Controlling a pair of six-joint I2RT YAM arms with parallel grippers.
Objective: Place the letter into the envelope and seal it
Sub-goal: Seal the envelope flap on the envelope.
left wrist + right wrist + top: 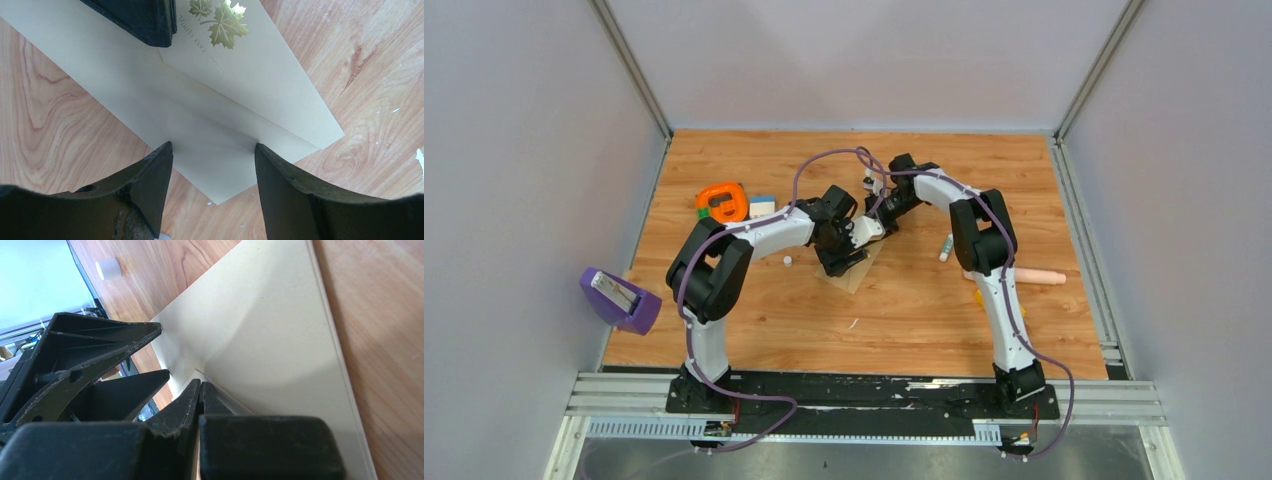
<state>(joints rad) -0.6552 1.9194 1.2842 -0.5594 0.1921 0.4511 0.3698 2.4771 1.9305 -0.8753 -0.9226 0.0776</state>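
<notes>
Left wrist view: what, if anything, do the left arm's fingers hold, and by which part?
Nothing is held. The left fingers stand open, one on each side of a corner of the envelope, which lies flat between them.

- I see the left gripper (pixel 214 147) with jaws apart, tips down over the envelope (pixel 860 274).
- Right gripper (pixel 201 386) jaws closed, tips at the envelope, just beside the left.

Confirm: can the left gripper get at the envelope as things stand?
Likely yes. The left gripper is open and low over the envelope, its jaws straddling the near end with nothing between. The shut right gripper sits on its far part, so only that end looks blocked.
</notes>
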